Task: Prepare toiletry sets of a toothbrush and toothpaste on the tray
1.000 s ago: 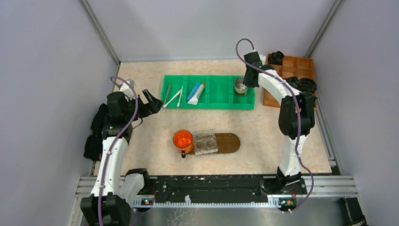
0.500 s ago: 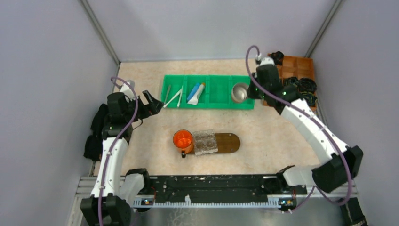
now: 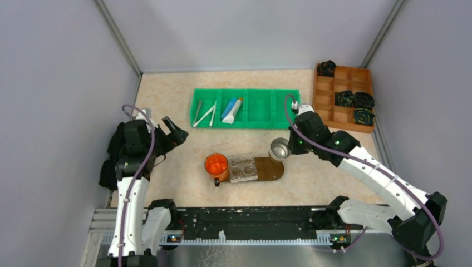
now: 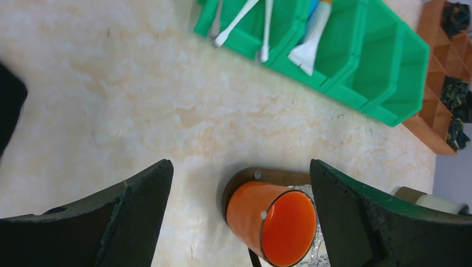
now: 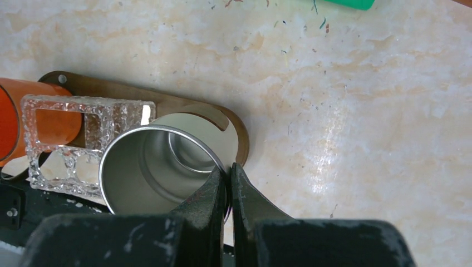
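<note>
Tray on my table holds only a mug and glass block; no sets yet. Toothbrushes and tube lie in the green bin. My right tool pinches a steel cup above the tray; my left tool hangs released.

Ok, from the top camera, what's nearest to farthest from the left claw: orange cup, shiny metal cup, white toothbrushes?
1. The white toothbrushes, in the green bin's left end, beside the left gripper.
2. The orange cup, at the tray's left end.
3. The shiny metal cup, in the right gripper, over the tray's right end.
</note>
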Robot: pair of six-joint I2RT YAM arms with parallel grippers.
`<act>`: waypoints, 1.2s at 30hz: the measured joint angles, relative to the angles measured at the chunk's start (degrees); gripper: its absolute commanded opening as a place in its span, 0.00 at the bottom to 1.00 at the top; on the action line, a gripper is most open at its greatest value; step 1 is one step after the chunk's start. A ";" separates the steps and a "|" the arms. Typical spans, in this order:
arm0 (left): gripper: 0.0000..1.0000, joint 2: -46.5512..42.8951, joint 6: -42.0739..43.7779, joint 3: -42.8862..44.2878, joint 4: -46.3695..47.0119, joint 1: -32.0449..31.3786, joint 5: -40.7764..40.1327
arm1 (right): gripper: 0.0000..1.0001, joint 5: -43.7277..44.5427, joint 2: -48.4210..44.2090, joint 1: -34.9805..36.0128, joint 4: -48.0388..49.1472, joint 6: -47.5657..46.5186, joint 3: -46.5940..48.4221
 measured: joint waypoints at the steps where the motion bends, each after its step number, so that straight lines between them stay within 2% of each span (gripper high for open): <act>1: 0.99 0.02 -1.16 0.02 -1.86 0.00 -0.79 | 0.00 0.07 -0.61 0.00 -0.02 0.09 0.00; 3: 0.99 -0.33 -4.35 0.00 -7.69 -0.02 -2.73 | 0.00 0.04 -1.22 0.00 0.00 0.26 0.00; 10: 0.99 -3.37 -10.32 -2.99 -16.70 -0.39 -7.93 | 0.00 -0.68 -0.42 0.00 0.76 -0.07 -1.84; 18: 0.99 -2.62 -13.40 -3.98 -22.99 -1.97 -11.74 | 0.00 -2.97 1.49 0.09 1.64 -0.76 -3.39; 26: 0.99 3.41 -14.84 -2.80 -25.09 -3.87 -15.06 | 0.00 -4.59 4.92 3.74 2.91 -0.68 -5.68; 29: 0.99 6.78 -16.02 -2.62 -25.18 -6.62 -16.39 | 0.00 -4.24 6.86 5.66 3.48 -0.50 -5.68; 36: 0.99 12.81 -21.31 -2.45 -25.27 -18.23 -20.13 | 0.00 -2.73 10.25 7.74 4.81 0.37 -5.68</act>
